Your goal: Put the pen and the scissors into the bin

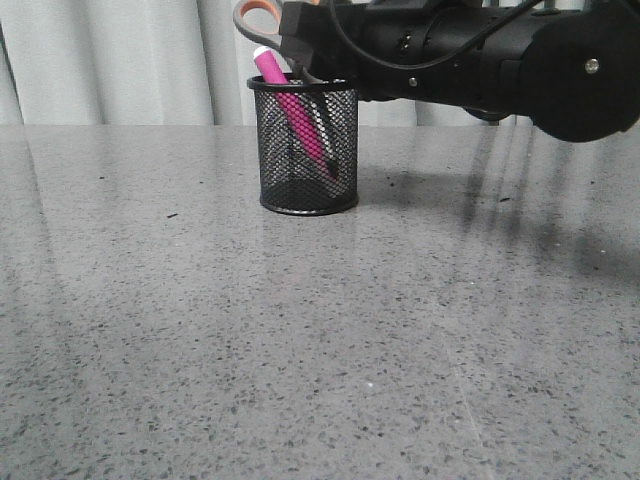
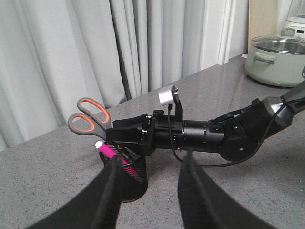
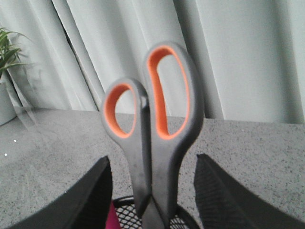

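Pen (image 1: 291,108) and scissors (image 1: 262,17) in bin (image 1: 345,190)

Pale pleated curtains (image 1: 120,60) hang behind a speckled grey stone-like table (image 1: 300,350), perhaps softly daylit.

A pale green lidded pot (image 2: 278,59) sits on the speckled grey table (image 1: 200,340) before white curtains (image 2: 71,52).

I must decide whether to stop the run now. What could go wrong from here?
1. The scissors stand tall in the small bin, handles well above its rim; their weight might tip it.
2. The right gripper fingers sit on both sides of the scissors, so pulling back could catch the handles.
3. The pen leans inside and could be knocked.
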Controlling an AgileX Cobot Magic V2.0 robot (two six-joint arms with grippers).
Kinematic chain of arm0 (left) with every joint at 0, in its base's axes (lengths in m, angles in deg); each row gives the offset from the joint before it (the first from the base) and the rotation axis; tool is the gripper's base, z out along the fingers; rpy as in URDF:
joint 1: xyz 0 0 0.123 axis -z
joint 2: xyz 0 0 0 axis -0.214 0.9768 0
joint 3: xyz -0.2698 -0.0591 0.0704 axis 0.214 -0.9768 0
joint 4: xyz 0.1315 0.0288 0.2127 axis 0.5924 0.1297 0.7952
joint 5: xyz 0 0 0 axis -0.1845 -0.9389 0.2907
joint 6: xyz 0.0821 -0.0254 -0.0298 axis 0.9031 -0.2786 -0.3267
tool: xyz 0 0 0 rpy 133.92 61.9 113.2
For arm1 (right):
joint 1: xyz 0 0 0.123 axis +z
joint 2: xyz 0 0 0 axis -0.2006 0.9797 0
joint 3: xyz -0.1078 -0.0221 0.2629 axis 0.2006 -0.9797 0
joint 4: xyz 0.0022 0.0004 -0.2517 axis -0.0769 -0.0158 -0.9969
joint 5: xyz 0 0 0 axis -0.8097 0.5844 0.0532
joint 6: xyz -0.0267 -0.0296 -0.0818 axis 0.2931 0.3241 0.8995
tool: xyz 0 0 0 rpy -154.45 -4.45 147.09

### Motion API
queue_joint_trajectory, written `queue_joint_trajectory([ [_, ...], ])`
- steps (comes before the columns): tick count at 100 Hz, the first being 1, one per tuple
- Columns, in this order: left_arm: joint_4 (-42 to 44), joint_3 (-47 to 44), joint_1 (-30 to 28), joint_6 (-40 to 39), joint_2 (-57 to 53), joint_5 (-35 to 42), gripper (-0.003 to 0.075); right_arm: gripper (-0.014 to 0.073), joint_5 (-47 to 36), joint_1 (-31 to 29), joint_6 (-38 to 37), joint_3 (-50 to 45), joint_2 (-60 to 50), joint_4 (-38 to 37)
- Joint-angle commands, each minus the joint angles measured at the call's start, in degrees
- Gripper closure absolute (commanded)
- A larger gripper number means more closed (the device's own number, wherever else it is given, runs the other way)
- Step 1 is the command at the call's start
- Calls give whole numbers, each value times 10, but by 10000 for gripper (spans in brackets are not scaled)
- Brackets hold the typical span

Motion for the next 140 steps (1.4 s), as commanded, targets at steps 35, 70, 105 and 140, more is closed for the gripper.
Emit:
queue_joint_trajectory([
  [35, 134, -2, -25, -124, -11, 52, 482, 244, -52, -2, 1, 11, -144, -3],
  [70, 178, -175, -87, -264, -145, 99, 686, 659, 159, -1, -88, -50, -396, -308],
  [105, 159, -261, -91, -277, -229, 100, 740, 661, 617, -1, -153, -229, -767, -348],
  [140, 116, -265, -91, -277, -229, 102, 740, 666, 697, -1, -153, -317, -939, -324],
])
